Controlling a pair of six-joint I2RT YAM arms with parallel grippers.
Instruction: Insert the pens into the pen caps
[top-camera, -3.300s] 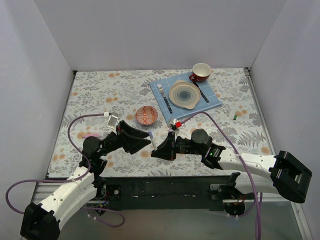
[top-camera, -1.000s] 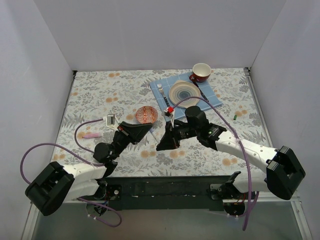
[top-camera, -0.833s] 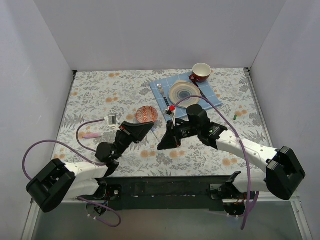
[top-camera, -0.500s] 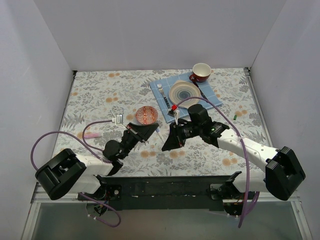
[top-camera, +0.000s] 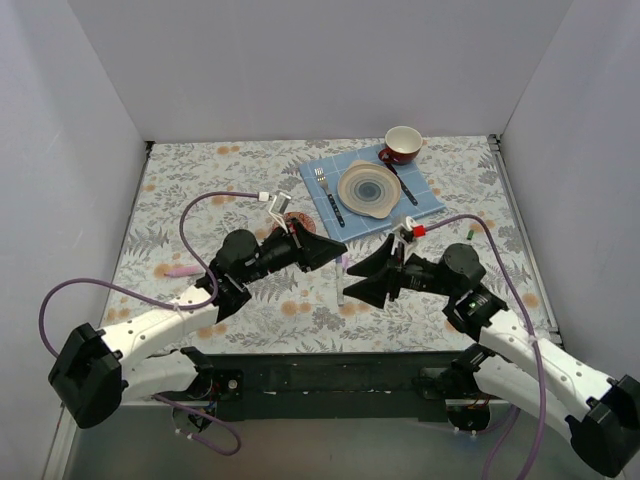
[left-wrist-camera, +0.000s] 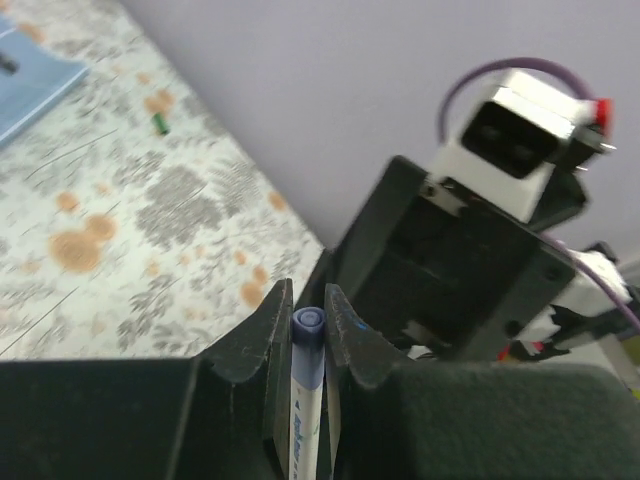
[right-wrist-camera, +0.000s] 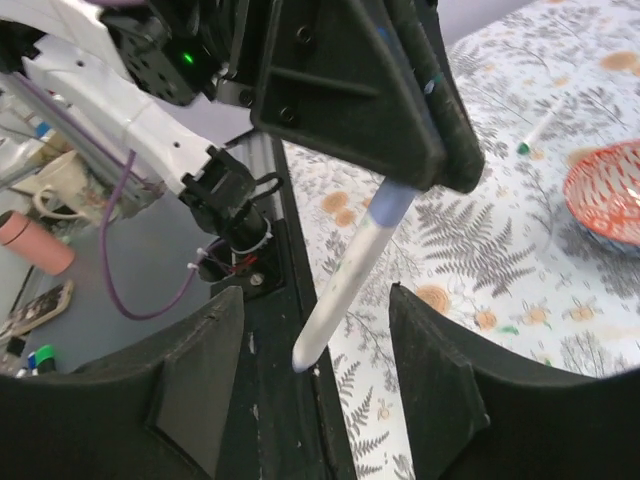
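A pen (top-camera: 341, 281) with a white barrel hangs slanted above the cloth. Its lilac-blue capped end (left-wrist-camera: 307, 325) is pinched in my left gripper (left-wrist-camera: 308, 300), which is shut on it. In the top view my left gripper (top-camera: 338, 249) sits just left of my right gripper (top-camera: 349, 283). In the right wrist view the barrel (right-wrist-camera: 345, 275) drops between the spread fingers (right-wrist-camera: 205, 385) of my right gripper (right-wrist-camera: 315, 300), which is open and touches nothing. A pink pen (top-camera: 182, 270) lies at the left. A tiny green pen cap (top-camera: 470, 231) lies at the right.
The small red bowl (right-wrist-camera: 612, 190) stands just behind my left gripper. A blue napkin (top-camera: 430, 205) at the back carries a plate (top-camera: 369, 188), a fork (top-camera: 321, 180), dark-handled cutlery and a red cup (top-camera: 402, 143). A white stick with a green tip (right-wrist-camera: 540, 130) lies beyond the bowl.
My right gripper has opened and let go of the pen, which stays in my left gripper. Both grippers have shifted to the right, and my right arm has swung back to the right.
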